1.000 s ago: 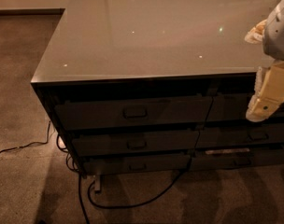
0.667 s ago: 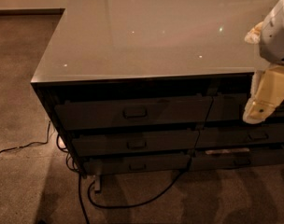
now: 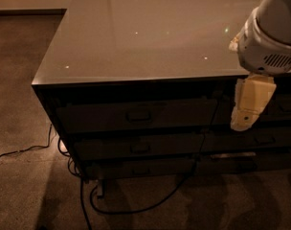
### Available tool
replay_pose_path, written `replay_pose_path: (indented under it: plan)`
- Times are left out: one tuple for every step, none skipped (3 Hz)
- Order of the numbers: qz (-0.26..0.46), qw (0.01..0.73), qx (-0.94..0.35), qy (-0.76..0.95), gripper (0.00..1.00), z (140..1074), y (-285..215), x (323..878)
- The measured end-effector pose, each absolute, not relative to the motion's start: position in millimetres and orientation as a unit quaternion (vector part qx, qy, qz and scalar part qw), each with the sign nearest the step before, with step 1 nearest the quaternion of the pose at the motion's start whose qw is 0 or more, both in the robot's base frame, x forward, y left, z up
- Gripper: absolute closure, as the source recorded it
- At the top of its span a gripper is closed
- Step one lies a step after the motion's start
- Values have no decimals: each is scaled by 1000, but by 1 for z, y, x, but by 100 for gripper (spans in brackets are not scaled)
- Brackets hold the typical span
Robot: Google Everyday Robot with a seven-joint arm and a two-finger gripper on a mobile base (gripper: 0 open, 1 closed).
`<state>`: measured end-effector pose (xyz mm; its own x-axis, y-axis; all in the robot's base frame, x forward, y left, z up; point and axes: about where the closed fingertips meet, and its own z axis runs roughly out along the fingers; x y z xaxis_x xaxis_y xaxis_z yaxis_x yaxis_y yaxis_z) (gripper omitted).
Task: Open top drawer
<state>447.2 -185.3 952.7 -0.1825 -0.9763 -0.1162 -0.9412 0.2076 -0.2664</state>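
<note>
Progress nil: top drawer (image 3: 95,120) fully shut, left stack, just under worktop (image 3: 150,42) edge. Gripper (image 3: 242,122) hanging well right of handle (image 3: 139,115), not touching; open. Remaining: reach handle, grasp, pull out.

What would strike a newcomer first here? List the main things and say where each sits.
The pale robot arm with its cream claw hangs at the right edge, in front of the dark cabinet. Its glossy top fills the upper middle, dotted with light reflections. Under it the top drawer sits shut, and a black cable loops on the floor below.
</note>
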Motion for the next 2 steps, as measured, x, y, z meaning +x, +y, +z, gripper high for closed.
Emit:
replay_pose_path:
  plan:
    - [-65,110,-622,772,0,936,-181,445]
    - [-22,101,-623,775,0,902,-159,448]
